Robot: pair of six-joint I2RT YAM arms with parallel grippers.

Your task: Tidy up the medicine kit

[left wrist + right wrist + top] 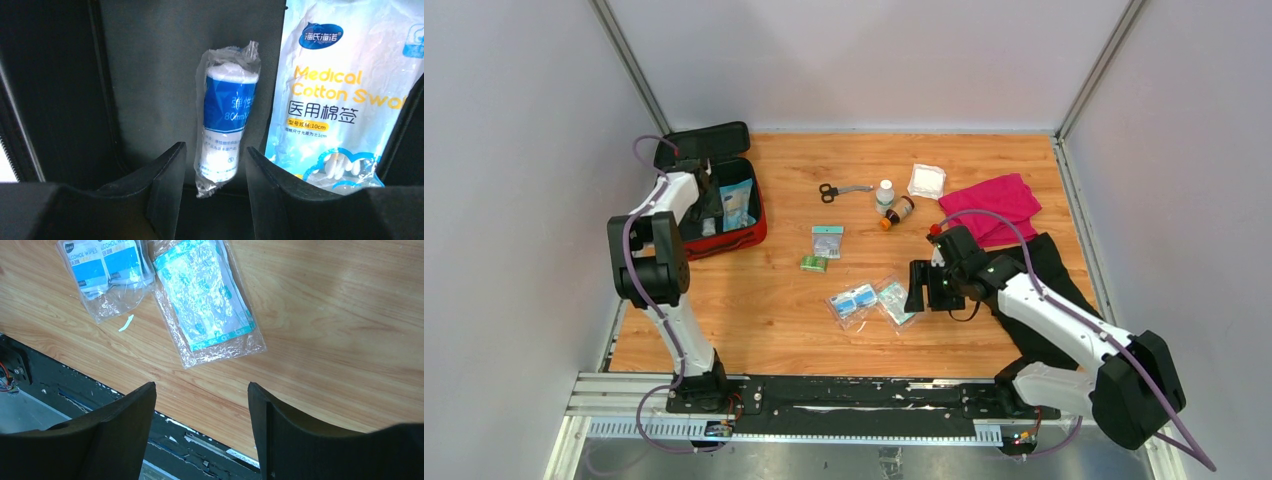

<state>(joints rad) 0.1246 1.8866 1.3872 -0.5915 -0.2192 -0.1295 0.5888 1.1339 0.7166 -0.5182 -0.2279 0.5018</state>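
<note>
Jaws of the left gripper (215,150) stand parted around a loose bandage roll (225,115) inside the medicine kit (739,238), beside a "Medical Cotton Swab" packet (340,100). The kit sits at the wooden table's (754,310) far-left corner. Over bare wood the right gripper (200,387) hangs spread, empty, near "ALCOHOL WIPES" sachets (100,265).

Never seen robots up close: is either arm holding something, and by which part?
Nothing, it seems. The left jaws stand open astride the bandage roll, which lies in the medicine kit; the right jaws are open, empty.
</note>
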